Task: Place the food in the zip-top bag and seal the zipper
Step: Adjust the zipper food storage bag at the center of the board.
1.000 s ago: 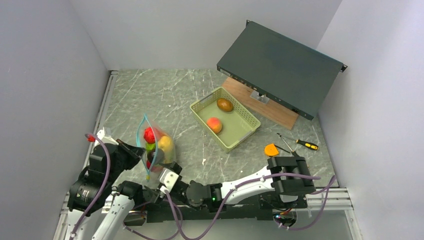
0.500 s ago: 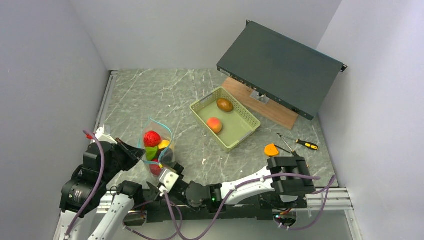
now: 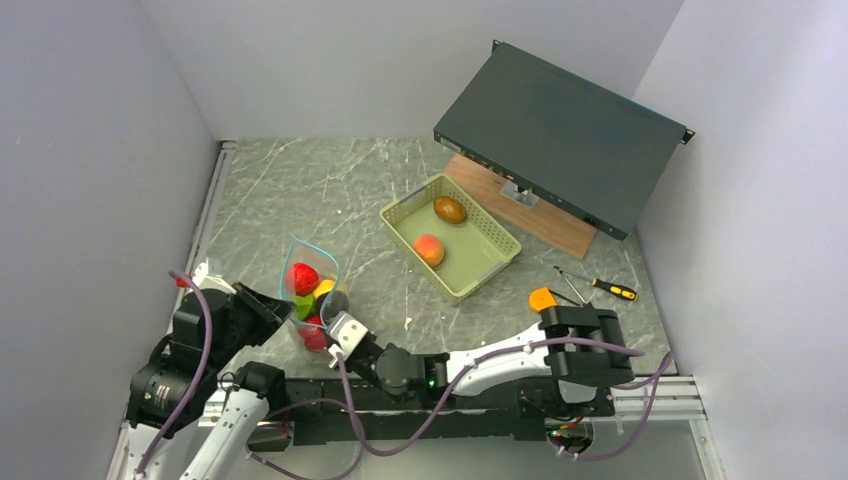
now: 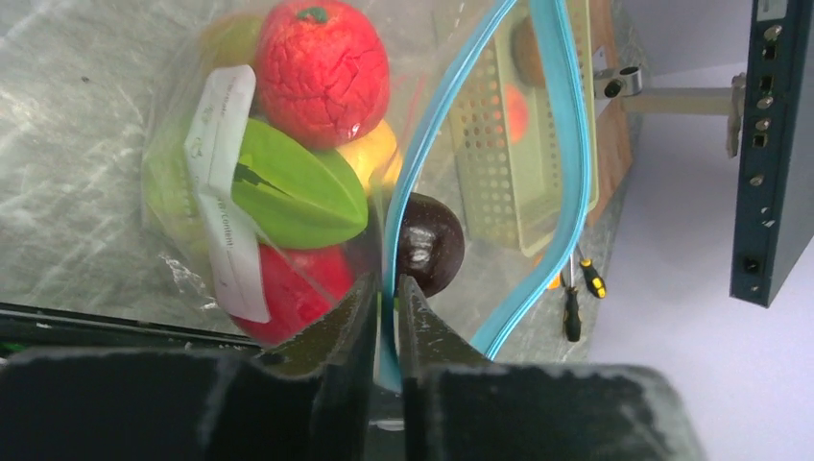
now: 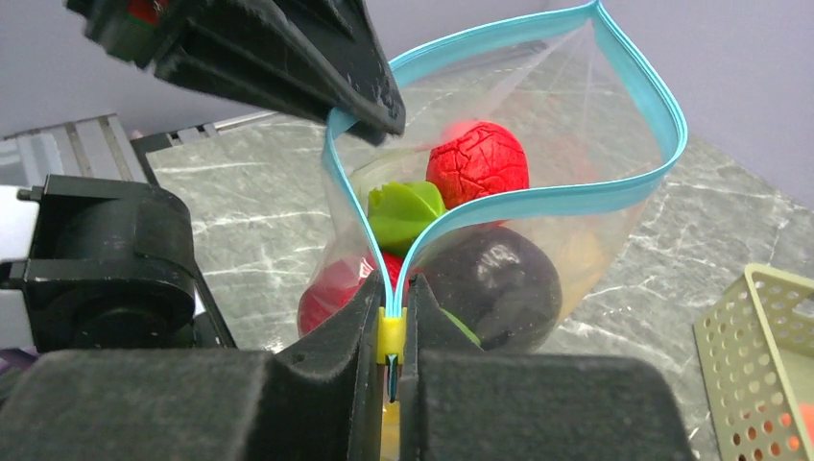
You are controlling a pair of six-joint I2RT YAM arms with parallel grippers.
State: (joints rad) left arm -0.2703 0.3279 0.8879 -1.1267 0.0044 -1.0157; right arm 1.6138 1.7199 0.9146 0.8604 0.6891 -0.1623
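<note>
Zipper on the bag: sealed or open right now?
Mostly open: the zipper gapes in a wide loop above the food, joined only where the right gripper pinches it.

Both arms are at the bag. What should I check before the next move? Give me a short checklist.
1. Left pincer grip on the zipper: opening, letting go of the teal strip.
2. Right pincer grip: ok, shut on the zipper end at the yellow slider.
3. Zip-top bag mouth open: ok, a wide loop.
4. All food bagged: not ok; a brown piece and a peach piece lie in the green basket.
5. Free pincer to fetch them: not ok, the right holds the bag and the left is still letting go.
6. Bag stands if released: cannot tell.
</note>
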